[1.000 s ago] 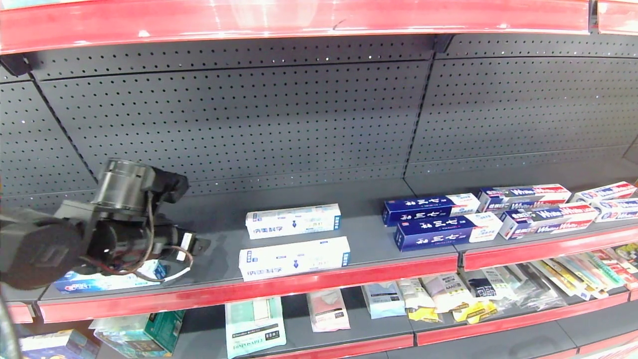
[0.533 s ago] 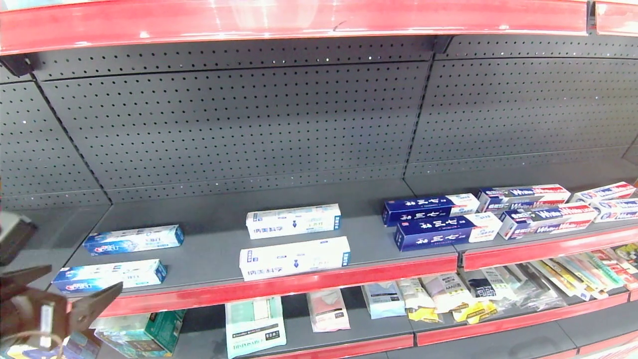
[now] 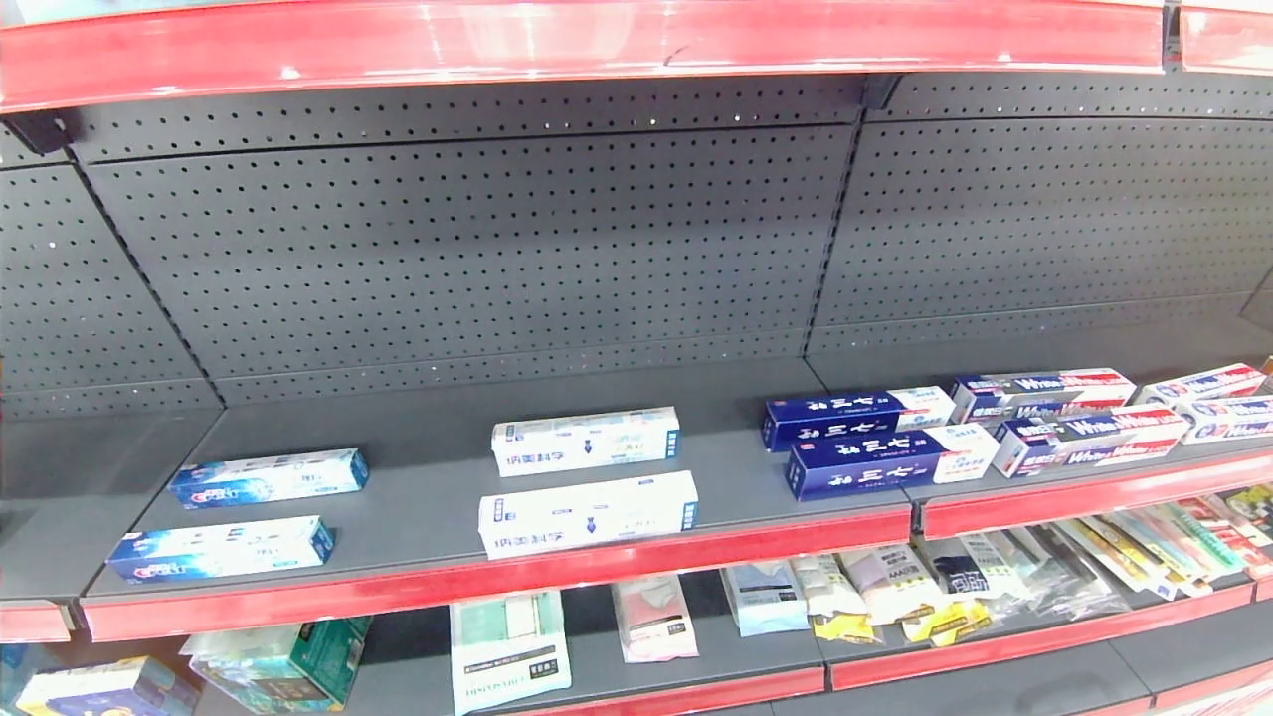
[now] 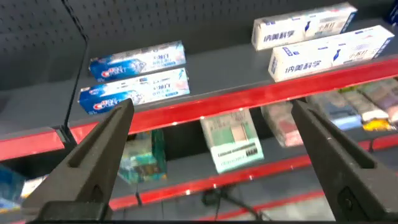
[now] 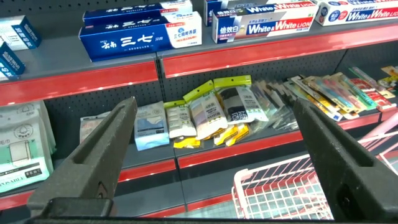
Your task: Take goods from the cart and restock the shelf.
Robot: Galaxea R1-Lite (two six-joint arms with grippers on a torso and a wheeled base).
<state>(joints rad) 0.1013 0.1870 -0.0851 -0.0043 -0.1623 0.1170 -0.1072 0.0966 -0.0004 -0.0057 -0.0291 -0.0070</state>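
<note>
Two light-blue toothpaste boxes (image 3: 269,477) (image 3: 221,549) lie at the left end of the grey shelf (image 3: 418,467); they also show in the left wrist view (image 4: 138,60) (image 4: 134,91). Two white boxes (image 3: 585,441) (image 3: 587,513) lie mid-shelf. Dark blue boxes (image 3: 860,416) and white-and-red boxes (image 3: 1044,388) lie to the right. My left gripper (image 4: 212,104) is open and holds nothing, in front of and below the shelf's red edge. My right gripper (image 5: 214,102) is open and holds nothing, low before the lower shelf, above a white wire cart basket (image 5: 280,193).
The shelf's red front lip (image 3: 497,572) runs across the view. The lower shelf holds hanging packets (image 3: 865,587), toothbrush packs (image 3: 1154,547), a white-green pack (image 3: 509,646) and a teal box (image 3: 288,666). Bare shelf space lies behind and between the box groups.
My left arm has pulled back from the shelf's left end and out of the head view, uncovering the two light-blue boxes. The boxes on the shelf have stayed put.
</note>
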